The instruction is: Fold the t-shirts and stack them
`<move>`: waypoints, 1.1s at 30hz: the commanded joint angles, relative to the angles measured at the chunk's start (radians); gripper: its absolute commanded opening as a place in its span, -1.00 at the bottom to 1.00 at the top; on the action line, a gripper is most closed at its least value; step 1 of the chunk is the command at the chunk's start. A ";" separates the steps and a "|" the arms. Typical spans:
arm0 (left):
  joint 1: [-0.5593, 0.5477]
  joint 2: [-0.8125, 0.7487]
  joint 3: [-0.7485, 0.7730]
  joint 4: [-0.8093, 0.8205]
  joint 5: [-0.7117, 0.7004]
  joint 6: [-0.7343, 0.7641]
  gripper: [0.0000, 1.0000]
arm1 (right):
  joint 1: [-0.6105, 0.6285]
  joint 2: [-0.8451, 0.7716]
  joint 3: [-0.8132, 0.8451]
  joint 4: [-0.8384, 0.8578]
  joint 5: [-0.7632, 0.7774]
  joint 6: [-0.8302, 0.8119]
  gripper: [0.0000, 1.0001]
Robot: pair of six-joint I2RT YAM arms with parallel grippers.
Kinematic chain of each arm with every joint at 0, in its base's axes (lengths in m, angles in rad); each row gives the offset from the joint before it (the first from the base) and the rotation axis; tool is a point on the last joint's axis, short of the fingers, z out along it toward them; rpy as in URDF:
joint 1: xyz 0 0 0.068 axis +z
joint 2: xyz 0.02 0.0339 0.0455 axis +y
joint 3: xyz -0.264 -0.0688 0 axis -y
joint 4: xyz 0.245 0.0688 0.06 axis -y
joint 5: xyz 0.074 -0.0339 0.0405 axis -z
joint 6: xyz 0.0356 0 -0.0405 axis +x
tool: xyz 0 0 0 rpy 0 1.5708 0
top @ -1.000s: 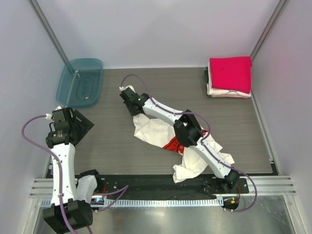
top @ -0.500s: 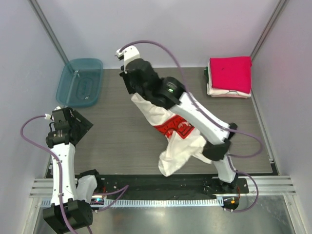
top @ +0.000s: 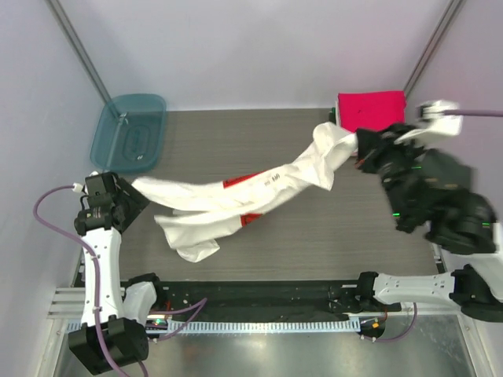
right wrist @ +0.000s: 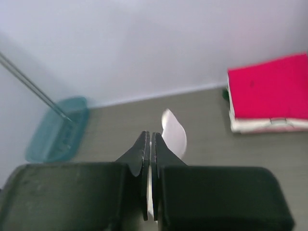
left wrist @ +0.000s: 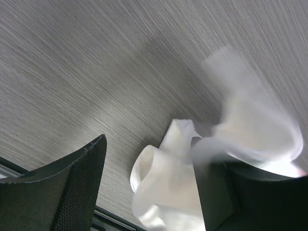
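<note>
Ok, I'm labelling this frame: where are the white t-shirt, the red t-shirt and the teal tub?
white t-shirt (top: 206,198), top view, on the stretched white cloth.
red t-shirt (top: 369,110), top view, on its flat upper face.
teal tub (top: 134,137), top view, on its bare floor.

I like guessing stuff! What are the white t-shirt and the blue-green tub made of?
White t-shirt: looks like soft cloth, not shiny; it twists and bunches into folds. Tub: probably plastic, smooth and a bit see-through, with a stiff, even rim.
</note>
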 commanded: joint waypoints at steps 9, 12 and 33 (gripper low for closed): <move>-0.250 0.094 -0.014 0.019 0.049 -0.040 0.27 | -0.259 0.116 -0.608 -0.255 -0.333 0.549 -0.98; -0.408 0.105 -0.042 0.015 0.003 -0.103 0.23 | -0.259 0.108 -0.642 -0.248 -0.359 0.547 -0.97; -0.795 0.131 -0.183 -0.078 -0.244 -0.429 -0.03 | -0.269 0.038 -0.737 -0.263 -0.383 0.573 -0.98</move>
